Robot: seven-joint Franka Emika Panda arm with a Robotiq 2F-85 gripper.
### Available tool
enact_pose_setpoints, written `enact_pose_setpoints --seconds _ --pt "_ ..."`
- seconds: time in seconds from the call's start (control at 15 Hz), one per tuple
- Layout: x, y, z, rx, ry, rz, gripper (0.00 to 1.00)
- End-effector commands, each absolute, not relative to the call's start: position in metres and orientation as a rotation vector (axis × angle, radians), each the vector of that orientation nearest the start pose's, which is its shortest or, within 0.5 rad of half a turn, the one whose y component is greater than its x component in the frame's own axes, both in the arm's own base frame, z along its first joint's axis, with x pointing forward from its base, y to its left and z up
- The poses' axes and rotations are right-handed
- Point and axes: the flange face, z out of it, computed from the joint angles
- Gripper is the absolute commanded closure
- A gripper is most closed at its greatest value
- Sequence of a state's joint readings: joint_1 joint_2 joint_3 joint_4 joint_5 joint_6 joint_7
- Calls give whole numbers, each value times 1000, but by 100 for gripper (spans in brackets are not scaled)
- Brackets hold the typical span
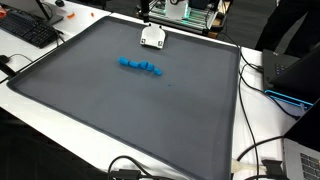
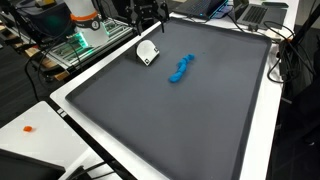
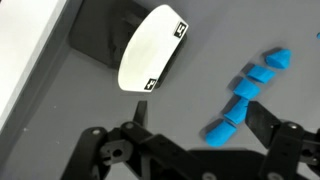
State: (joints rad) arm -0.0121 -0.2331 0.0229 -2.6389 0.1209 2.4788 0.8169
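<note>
A blue chain of small linked pieces (image 1: 141,66) lies on the dark grey mat (image 1: 120,110); it also shows in the exterior view (image 2: 181,69) and the wrist view (image 3: 248,92). A white curved object with black markers (image 1: 152,38) sits on a black base near the mat's edge, seen also in the exterior view (image 2: 147,51) and the wrist view (image 3: 150,60). My gripper (image 3: 200,118) hangs above the mat between the two, open and empty. Its right finger is well above the blue chain. It shows at the edge of both exterior views (image 1: 147,10) (image 2: 149,17).
The mat has a white table border (image 2: 70,105). A keyboard (image 1: 30,30) lies at one corner. Cables (image 1: 262,150) and a laptop (image 1: 303,155) lie along one side. Green-lit equipment (image 2: 75,45) stands by the arm's base. A small orange item (image 2: 28,128) lies on a white surface.
</note>
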Motion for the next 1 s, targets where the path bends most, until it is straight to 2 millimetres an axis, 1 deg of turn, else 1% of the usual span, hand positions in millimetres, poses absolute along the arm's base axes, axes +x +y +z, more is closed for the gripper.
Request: enact_pose_setpoints --seconds 0.0,0.27,0.47,0.67,0.93 --pt "425 3 359 -2920 1087 -95 0" --pt "433 9 381 -3036 760 -168 0" --pt "439 13 392 -3077 502 -211 0" --pt "444 15 398 -3100 271 -232 0" --pt "446 18 402 -3102 52 -224 0"
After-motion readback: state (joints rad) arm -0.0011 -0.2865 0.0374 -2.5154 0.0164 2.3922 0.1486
